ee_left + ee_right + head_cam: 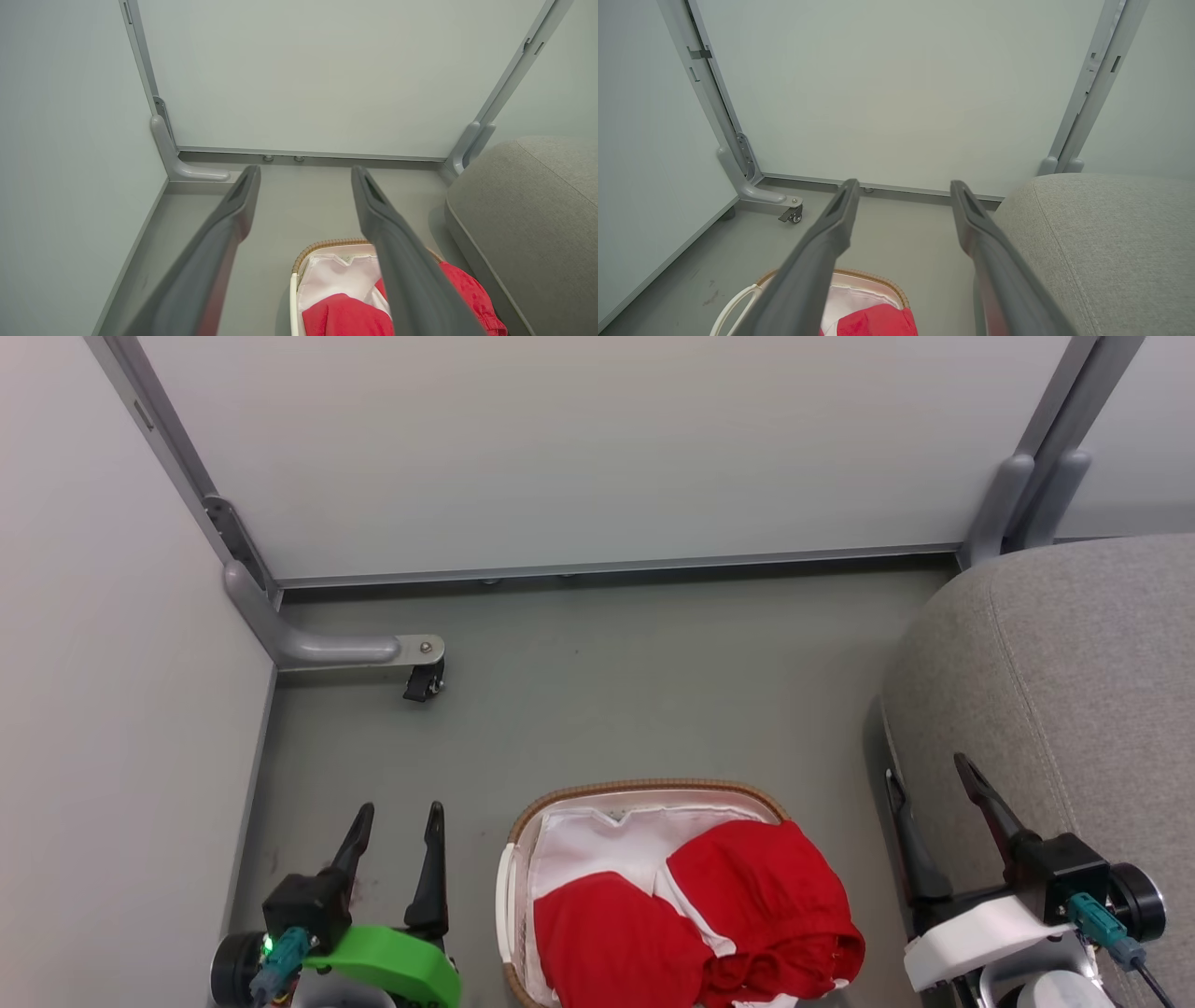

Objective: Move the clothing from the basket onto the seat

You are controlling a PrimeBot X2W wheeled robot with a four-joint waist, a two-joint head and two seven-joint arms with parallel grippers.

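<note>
Two red garments with white trim (709, 919) lie bunched in the oval basket (644, 791), whose brown woven rim and white liner (597, 845) show at the bottom middle of the head view. The right garment (775, 887) spills over the basket's right rim. The grey seat (1064, 681) bulges at the right. My left gripper (401, 812) stands open over the floor, left of the basket, with nothing between its fingers. My right gripper (929, 775) is open too, at the seat's left edge. In the left wrist view the clothing (345, 317) and basket (327, 243) lie low, under the right finger (397, 261).
Pale partition panels (579, 448) wall in the floor at the back and left. A grey metal foot with a small castor (425, 681) juts out from the back left corner. Another grey partition post (1018, 504) stands behind the seat. Grey floor (653, 691) stretches beyond the basket.
</note>
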